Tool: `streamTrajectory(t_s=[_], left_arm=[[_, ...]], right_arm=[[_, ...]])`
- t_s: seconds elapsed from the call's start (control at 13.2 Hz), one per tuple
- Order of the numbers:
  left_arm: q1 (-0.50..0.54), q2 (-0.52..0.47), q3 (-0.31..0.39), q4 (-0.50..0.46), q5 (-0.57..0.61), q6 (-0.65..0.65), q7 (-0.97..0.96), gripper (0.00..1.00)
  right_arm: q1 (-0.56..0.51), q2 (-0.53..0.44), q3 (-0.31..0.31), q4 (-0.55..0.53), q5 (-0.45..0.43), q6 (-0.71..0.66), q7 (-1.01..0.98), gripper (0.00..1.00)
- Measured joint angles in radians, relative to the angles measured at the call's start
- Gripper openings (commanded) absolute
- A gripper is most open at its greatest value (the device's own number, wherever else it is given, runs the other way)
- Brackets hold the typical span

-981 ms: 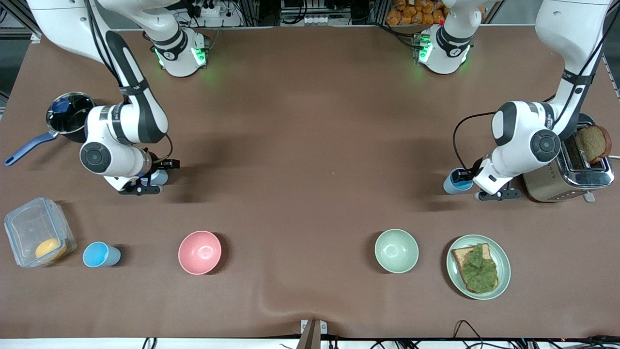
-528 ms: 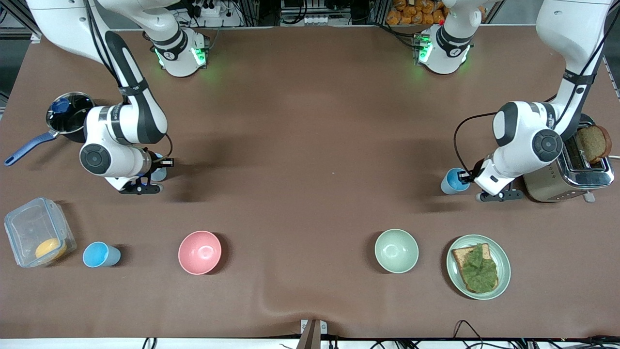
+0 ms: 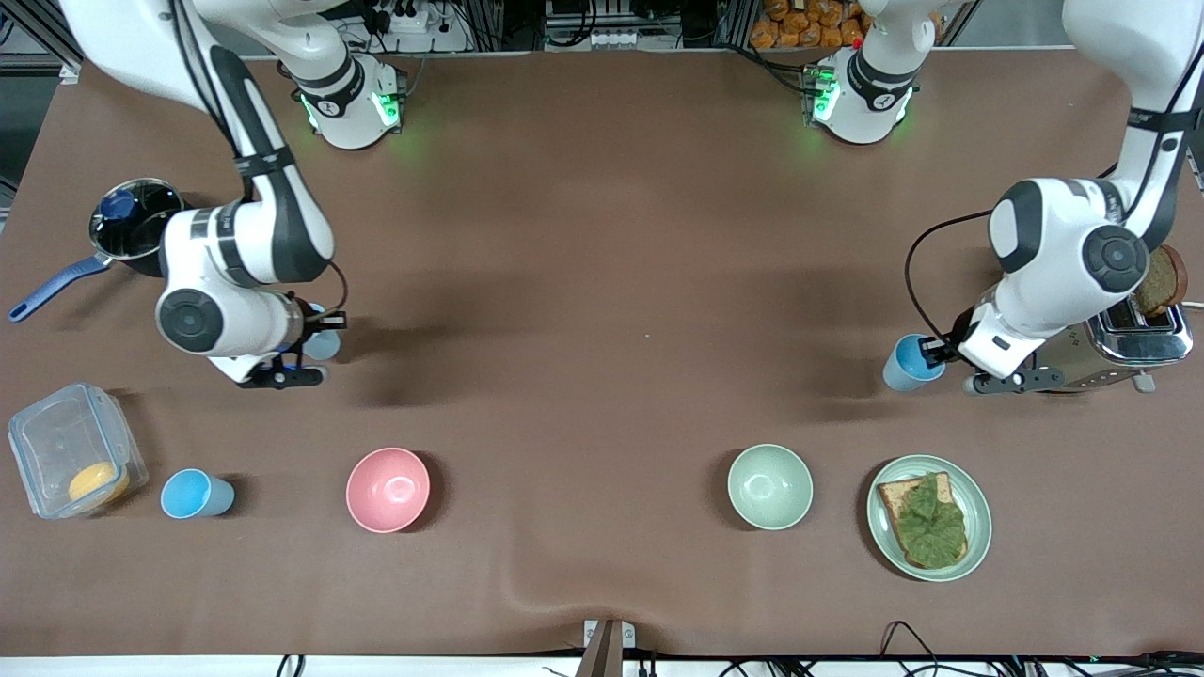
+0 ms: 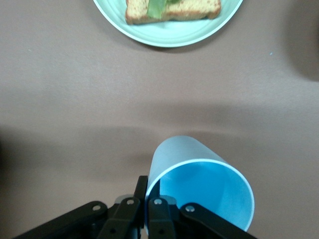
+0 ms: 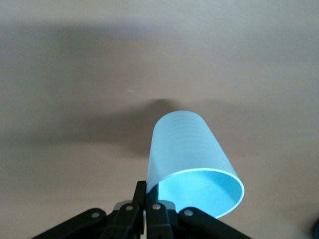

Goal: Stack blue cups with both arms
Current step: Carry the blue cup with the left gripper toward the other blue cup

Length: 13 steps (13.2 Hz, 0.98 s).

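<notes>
My left gripper (image 3: pixel 936 353) is shut on the rim of a blue cup (image 3: pixel 909 363) and holds it above the table beside the toaster; the cup (image 4: pixel 199 186) is in the left wrist view, pinched at its rim by my left gripper (image 4: pixel 148 196). My right gripper (image 3: pixel 315 331) is shut on the rim of a second blue cup (image 3: pixel 323 342), held above the table near the saucepan; the right wrist view shows that cup (image 5: pixel 192 162) in my right gripper (image 5: pixel 147 196). A third blue cup (image 3: pixel 195 494) stands on the table between the plastic box and the pink bowl.
A pink bowl (image 3: pixel 388 489) and a pale green bowl (image 3: pixel 769 486) stand near the front camera. A plate with toast and lettuce (image 3: pixel 928 517) lies beside the green bowl. A toaster (image 3: pixel 1119 348) stands at the left arm's end, a saucepan (image 3: pixel 132 221) and plastic box (image 3: pixel 71 449) at the right arm's end.
Both arms have risen with their cups. The left gripper and its cup have shifted toward the left arm's end of the table. The right gripper has shifted slightly toward the middle.
</notes>
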Motion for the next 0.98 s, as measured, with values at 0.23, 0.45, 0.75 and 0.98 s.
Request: streamTrajectory(t_s=[0.23,0.45,0.75,0.98], left_arm=[[-0.001,-0.019,-0.003,0.111,0.0,-0.16,0.0,0.0],[-0.002,-0.022,-0.023,0.196,0.0,-0.253,0.0,0.0],[-0.004,-0.022,-0.08,0.267,0.0,-0.333,-0.048,0.0],[-0.007,-0.022,-0.141,0.292,0.0,-0.348,-0.141,0.0]], right_arm=[[0.156,0.021,0.007,0.095,0.11,-0.032,0.159,0.0],[0.301,0.066,0.01,0.193,0.178,-0.043,0.317,0.0],[0.439,0.211,0.011,0.35,0.245,-0.036,0.478,0.0],[0.484,0.295,0.01,0.4,0.284,0.022,0.488,0.0]])
